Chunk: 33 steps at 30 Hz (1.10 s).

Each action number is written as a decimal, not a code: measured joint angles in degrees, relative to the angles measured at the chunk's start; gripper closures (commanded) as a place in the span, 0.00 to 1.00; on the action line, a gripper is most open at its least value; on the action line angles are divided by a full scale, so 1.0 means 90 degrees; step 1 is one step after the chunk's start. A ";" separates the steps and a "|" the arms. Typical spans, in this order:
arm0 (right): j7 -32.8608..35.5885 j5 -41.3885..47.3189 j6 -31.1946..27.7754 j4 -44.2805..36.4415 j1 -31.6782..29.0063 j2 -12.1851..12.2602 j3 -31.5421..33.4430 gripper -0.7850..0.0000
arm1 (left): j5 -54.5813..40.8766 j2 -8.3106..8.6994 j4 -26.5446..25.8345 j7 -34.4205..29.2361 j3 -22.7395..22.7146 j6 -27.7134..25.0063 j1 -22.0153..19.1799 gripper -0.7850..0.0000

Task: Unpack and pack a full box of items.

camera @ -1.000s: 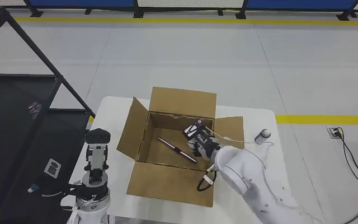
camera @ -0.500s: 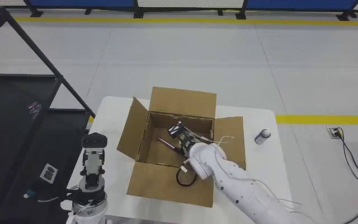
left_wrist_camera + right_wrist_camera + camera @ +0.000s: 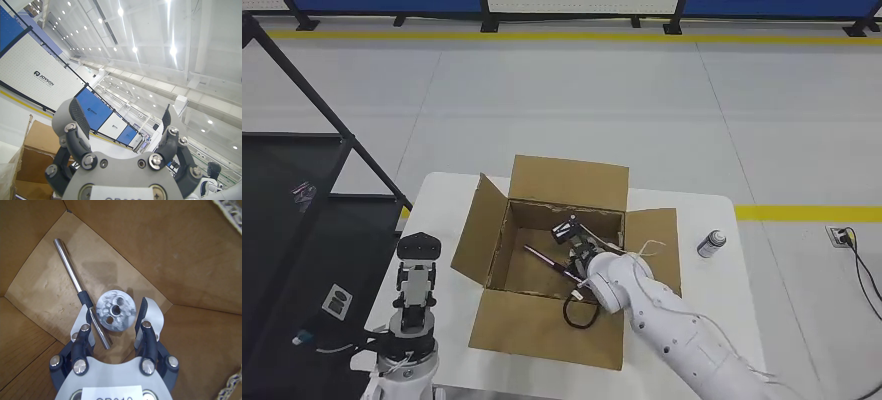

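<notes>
1. cardboard box [image 3: 189, 247] walls surround the right claw [image 3: 114, 307], whose jaws stand wide apart, gripping nothing.
2. a grey metal disc [image 3: 115, 313] lies on the box floor between its fingers, with a steel rod [image 3: 70, 270] just beside the disc.
3. the left claw [image 3: 122, 108] is spread wide, the box off to one side.

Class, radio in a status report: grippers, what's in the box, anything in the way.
Right gripper open, straddling metal disc on box floor. Left gripper open, empty, outside box. Metal rod between disc and one finger: likely obstruction.
</notes>
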 measured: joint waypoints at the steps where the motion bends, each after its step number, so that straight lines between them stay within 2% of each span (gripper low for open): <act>1: 0.0031 -0.0046 -0.0018 -0.0091 -0.0038 0.0019 0.0051 0.27 | 0.0000 0.0000 0.0003 0.0001 0.0002 -0.0003 -0.0008 0.00; 5: 0.0175 -0.0291 -0.0122 -0.0664 -0.0264 0.0139 0.0349 0.25 | 0.0004 -0.0001 0.0022 0.0006 0.0009 -0.0011 -0.0029 0.00; 6: 0.0219 -0.0328 -0.0178 -0.0941 -0.0378 0.0193 0.0496 0.26 | 0.0008 -0.0001 0.0025 0.0007 0.0011 -0.0010 -0.0034 0.00; 10: 0.0513 -0.0744 -0.0351 -0.2370 -0.1015 0.0449 0.1132 0.19 | 0.0009 -0.0002 0.0033 0.0019 0.0011 0.0004 -0.0052 0.00; 12: 0.0713 -0.1013 -0.0505 -0.3355 -0.1499 0.0600 0.1554 0.07 | 0.0001 -0.0002 0.0046 0.0011 0.0013 0.0017 -0.0085 0.00; 14: 0.0841 -0.1169 -0.0688 -0.4157 -0.1918 0.0716 0.1960 0.00 | -0.0006 -0.0003 0.0062 -0.0012 0.0042 0.0025 -0.0140 0.00; 18: 0.0956 -0.1483 -0.0910 -0.5552 -0.2743 0.0914 0.2979 0.00 | 0.0014 -0.0006 0.0116 -0.0110 0.0152 0.0039 -0.0304 0.00; 21: 0.0954 -0.1479 -0.0859 -0.5998 -0.3121 0.0995 0.3751 0.00 | 0.0023 -0.0008 0.0146 -0.0119 0.0187 0.0059 -0.0362 0.00; 26: 0.0960 -0.1469 -0.0789 -0.5762 -0.3297 0.1082 0.4834 0.00 | 0.0005 -0.0007 0.0160 -0.0103 0.0168 0.0061 -0.0401 0.00; 28: 0.0921 -0.1632 -0.0757 -0.5372 -0.3216 0.1093 0.5067 0.00 | 0.0006 -0.0008 0.0165 -0.0122 0.0182 0.0076 -0.0428 0.00; 33: 0.0796 -0.1111 -0.0923 -0.3876 -0.2755 0.1134 0.5442 0.00 | -0.0014 -0.0007 0.0211 -0.0209 0.0231 0.0138 -0.0523 0.00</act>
